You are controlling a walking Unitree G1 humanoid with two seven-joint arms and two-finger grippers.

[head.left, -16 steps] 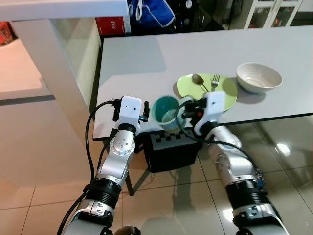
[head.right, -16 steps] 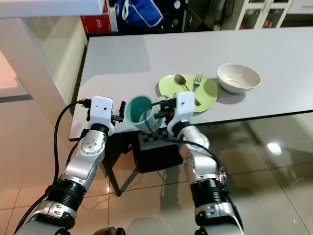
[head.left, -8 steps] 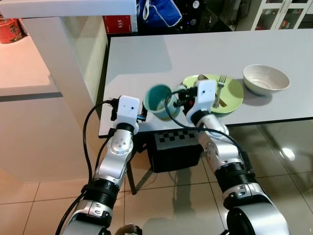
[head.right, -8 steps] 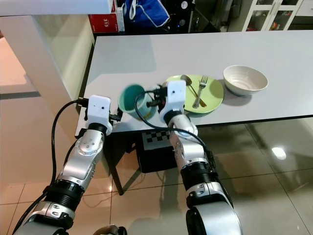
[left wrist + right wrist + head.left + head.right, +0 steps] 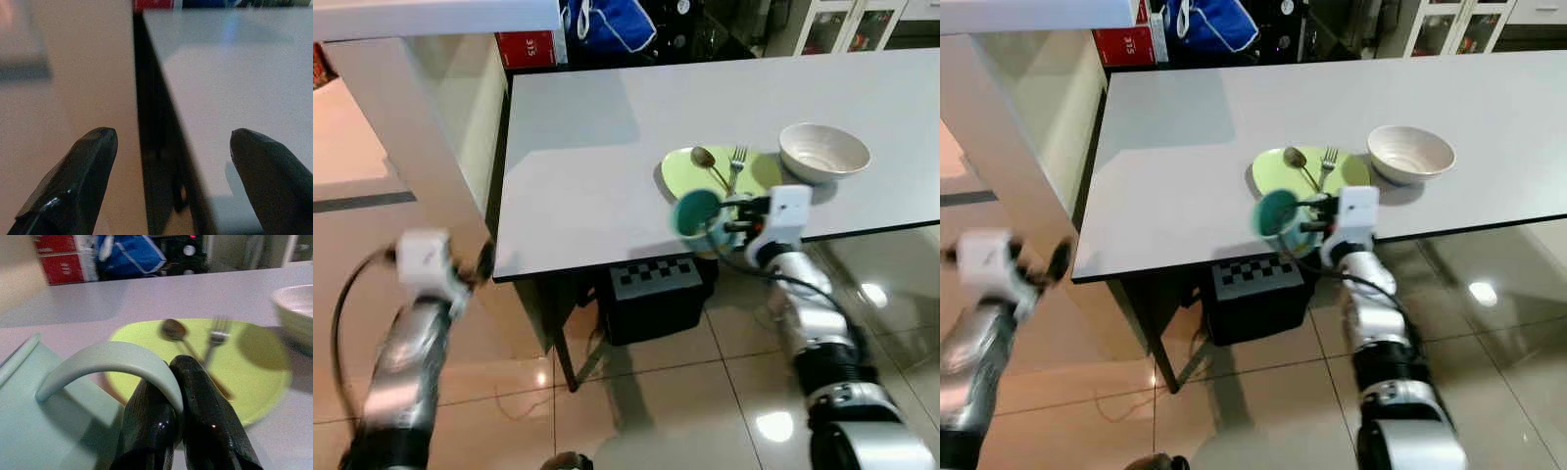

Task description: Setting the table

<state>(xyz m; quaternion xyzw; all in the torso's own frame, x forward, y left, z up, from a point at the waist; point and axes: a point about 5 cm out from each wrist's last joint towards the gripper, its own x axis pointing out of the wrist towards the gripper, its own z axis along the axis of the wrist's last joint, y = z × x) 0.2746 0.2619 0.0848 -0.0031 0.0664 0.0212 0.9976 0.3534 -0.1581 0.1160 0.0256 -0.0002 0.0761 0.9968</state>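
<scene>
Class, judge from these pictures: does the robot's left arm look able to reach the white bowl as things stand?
Probably not. The left gripper hangs open off the table's left edge, while the white bowl sits far right, beyond the green plate and the right gripper's mug.

A grey table carries a green plate with a spoon and a fork lying on it, and a white bowl sits just beside the plate. At the table's near edge the right gripper holds a teal mug tilted on its side, its mouth facing the camera, just in front of the plate. The left arm is blurred, low over the tiled floor off the table's left corner, and a black checkered box stands under the table.
</scene>
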